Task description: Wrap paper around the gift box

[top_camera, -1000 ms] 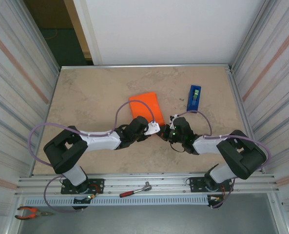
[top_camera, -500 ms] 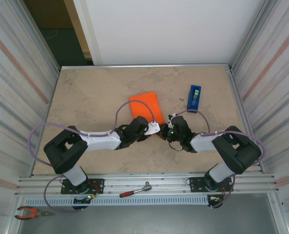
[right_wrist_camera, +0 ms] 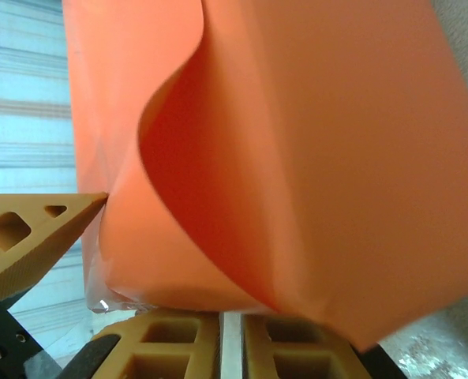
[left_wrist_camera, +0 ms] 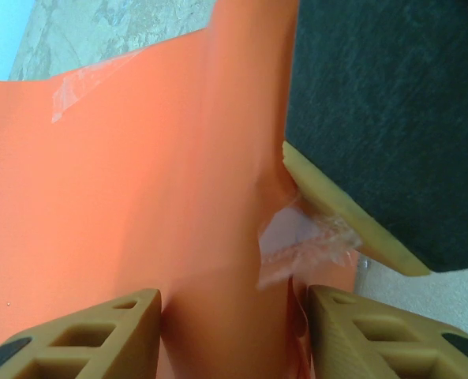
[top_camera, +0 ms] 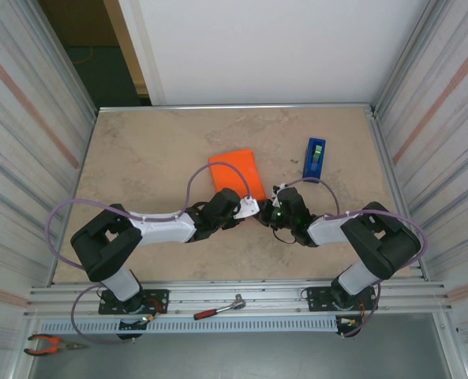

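The gift box (top_camera: 234, 172) lies mid-table in its orange paper (left_wrist_camera: 123, 197). My left gripper (top_camera: 246, 208) is at the box's near end. Its tan fingers (left_wrist_camera: 99, 332) sit on either side of the orange paper, and my left gripper (left_wrist_camera: 234, 332) is about half open. A crumpled bit of clear tape (left_wrist_camera: 305, 237) sticks to the paper edge, against one right finger. My right gripper (top_camera: 268, 213) faces the left one. In the right wrist view my right gripper (right_wrist_camera: 232, 347) has its fingers almost together with a thin slit and nothing in it. A loose curled paper flap (right_wrist_camera: 241, 181) hangs above them.
A blue tape dispenser (top_camera: 313, 158) stands right of the box. Metal walls close the table (top_camera: 155, 150) on the left and right. A ratchet (top_camera: 218, 308) lies on the near rail and pliers (top_camera: 52, 344) at the bottom left.
The right arm's elbow has shifted a little to the left. Both grippers and the box stay where they were.
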Available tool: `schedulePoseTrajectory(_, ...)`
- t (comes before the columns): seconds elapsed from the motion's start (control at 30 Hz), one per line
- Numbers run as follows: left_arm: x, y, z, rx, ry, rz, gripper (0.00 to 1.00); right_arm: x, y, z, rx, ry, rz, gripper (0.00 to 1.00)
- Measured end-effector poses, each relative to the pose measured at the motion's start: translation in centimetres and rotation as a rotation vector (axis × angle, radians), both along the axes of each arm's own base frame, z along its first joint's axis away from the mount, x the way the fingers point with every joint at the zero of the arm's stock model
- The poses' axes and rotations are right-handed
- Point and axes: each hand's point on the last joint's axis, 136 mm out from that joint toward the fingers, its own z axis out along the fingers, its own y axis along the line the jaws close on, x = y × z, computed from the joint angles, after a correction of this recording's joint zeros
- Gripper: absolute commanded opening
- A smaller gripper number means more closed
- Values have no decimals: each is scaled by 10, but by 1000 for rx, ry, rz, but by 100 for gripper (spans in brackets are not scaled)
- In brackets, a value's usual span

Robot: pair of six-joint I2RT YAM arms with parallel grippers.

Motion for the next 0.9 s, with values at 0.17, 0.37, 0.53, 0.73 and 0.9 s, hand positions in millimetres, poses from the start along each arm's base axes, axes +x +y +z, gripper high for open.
schedulePoseTrajectory(0.17,0,0,0,0,0,0,49,-2,-2,2,-5,6,-1,14)
schedulePoseTrajectory(0.37,0,-1,0,-2,-1,-2,49,-1,-4,4,-3,4,-6,16)
schedulePoseTrajectory(0.53,0,-1,0,-3,-2,-2,49,-1,-6,5,-5,6,-11,19)
schedulePoseTrajectory(0.73,0,-1,0,-2,-1,-2,49,-1,-7,4,-9,12,-13,22)
schedulePoseTrajectory(0.9,0,-1,0,-3,-2,-2,49,-1,-7,4,-11,14,-13,23)
